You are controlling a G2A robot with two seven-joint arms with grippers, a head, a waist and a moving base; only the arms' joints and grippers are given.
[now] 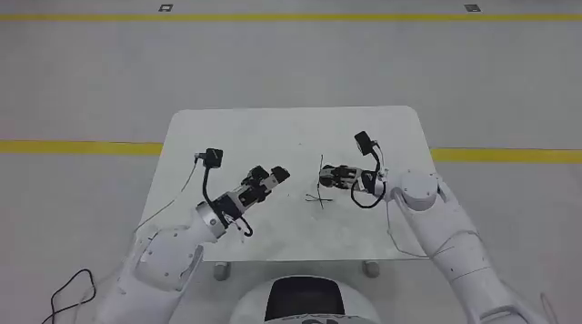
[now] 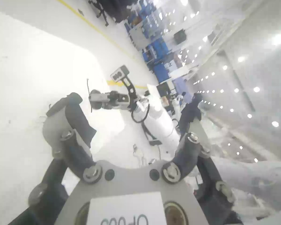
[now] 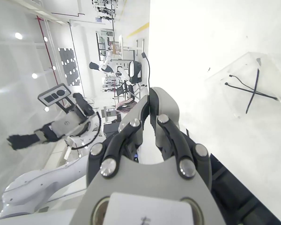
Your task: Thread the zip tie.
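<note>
A thin black zip tie (image 3: 148, 69) stands up from my right gripper (image 3: 149, 92), which is shut on its lower part; its head (image 3: 144, 54) is at the free end. In the top view this zip tie (image 1: 321, 166) is held over the table's middle by the right gripper (image 1: 325, 177). My left gripper (image 1: 276, 177) hovers a short way to its left, open and holding nothing. The left wrist view looks between its spread fingers (image 2: 71, 108) toward the right gripper (image 2: 96, 98) and the held zip tie (image 2: 88, 87).
A clear shallow tray (image 3: 269, 59) lies on the white table (image 1: 236, 133) near the right gripper, with crossed spare zip ties (image 3: 253, 90) in it; from above these spare zip ties (image 1: 318, 199) lie just below the grippers. The table's front edge is near both arms.
</note>
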